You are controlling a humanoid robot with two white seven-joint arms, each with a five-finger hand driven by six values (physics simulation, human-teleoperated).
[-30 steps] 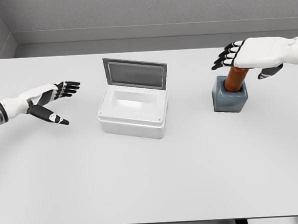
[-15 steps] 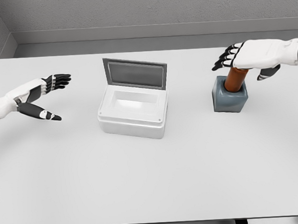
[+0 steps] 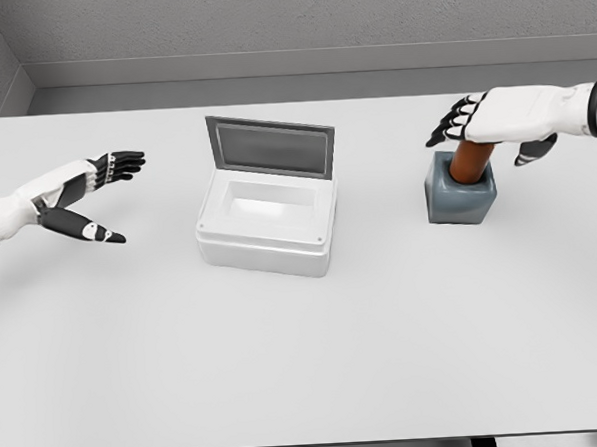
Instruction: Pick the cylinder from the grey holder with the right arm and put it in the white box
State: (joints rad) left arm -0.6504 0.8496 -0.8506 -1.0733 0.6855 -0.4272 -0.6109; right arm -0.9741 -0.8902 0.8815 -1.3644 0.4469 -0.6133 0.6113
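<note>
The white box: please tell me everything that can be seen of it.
The white box stands near the table's middle, left of the grey holder. It looks like smooth plastic, rectangular with rounded corners. Its lid, grey on the inside, stands open at the back, about upright. The hollow shows nothing in it. Neither hand touches it.

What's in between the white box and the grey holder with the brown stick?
Nothing: in the head view, only bare white table lies between the open white box and the grey holder with its brown cylinder.
</note>
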